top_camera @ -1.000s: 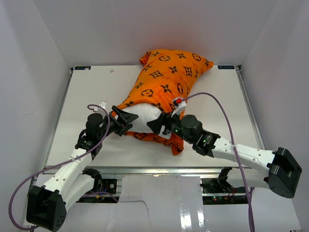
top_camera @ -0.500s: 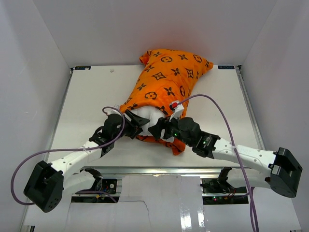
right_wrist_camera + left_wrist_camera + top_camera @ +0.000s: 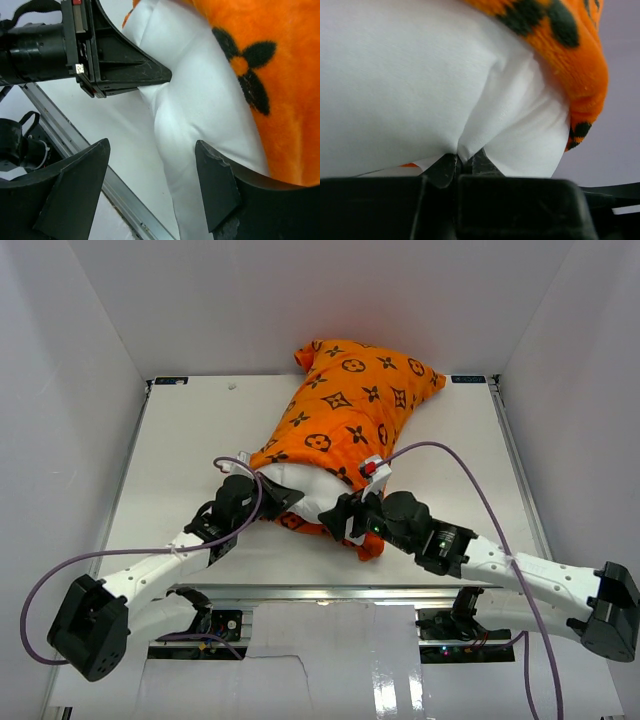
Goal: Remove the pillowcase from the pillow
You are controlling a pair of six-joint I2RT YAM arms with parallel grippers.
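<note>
The orange pillowcase (image 3: 355, 400) with dark motifs covers the far part of the white pillow (image 3: 308, 485), whose near end sticks out bare. My left gripper (image 3: 285, 497) is shut on a pinched fold of the pillow's white fabric (image 3: 465, 156) at that bare end; the orange hem (image 3: 580, 75) hangs to the right. My right gripper (image 3: 341, 513) stands open just right of it. The bare pillow (image 3: 200, 100) runs up between its fingers (image 3: 207, 165), with the pillowcase (image 3: 280, 75) beyond. The left gripper (image 3: 125, 70) shows there too, biting the pillow.
The pillow lies on a white table (image 3: 180, 440) boxed in by white walls on three sides. A metal rail (image 3: 330, 592) runs along the near edge, close below both grippers. Purple cables (image 3: 470, 480) loop from each wrist.
My left gripper moved right onto the bare pillow end and shut on a fold of its fabric. The right arm slid slightly right and nearer. The far part of the pillow shifted a little right.
</note>
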